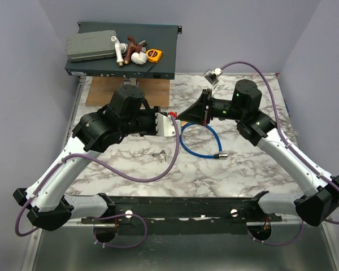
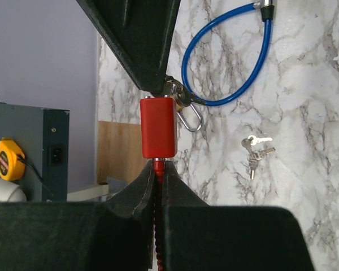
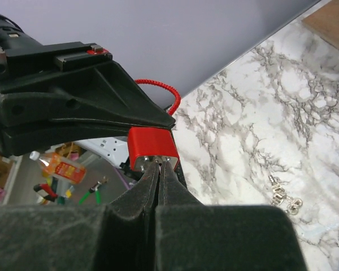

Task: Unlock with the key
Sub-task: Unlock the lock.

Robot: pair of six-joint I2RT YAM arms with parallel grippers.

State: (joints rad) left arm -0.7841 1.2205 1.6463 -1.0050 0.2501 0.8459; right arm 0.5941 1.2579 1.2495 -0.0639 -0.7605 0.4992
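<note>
Key point(image 2: 179, 97): pinched at tips of fully closed right gripper point(image 3: 160, 169). We judge it entered in silver end face of red lock body point(image 2: 158, 127).
Left gripper point(image 2: 159, 168): clamped on red cord point(image 2: 156, 226) leaving lock's opposite end.
Outward: spare keys point(image 2: 257, 149) on marble table point(image 2: 305, 186); blue cable lock point(image 2: 220, 103) near.
Risks we list:
- off-axis twist bends or pops key;
- thin cord lets lock body spin with key, so no turn;
- arms pulling apart withdraw key.
</note>
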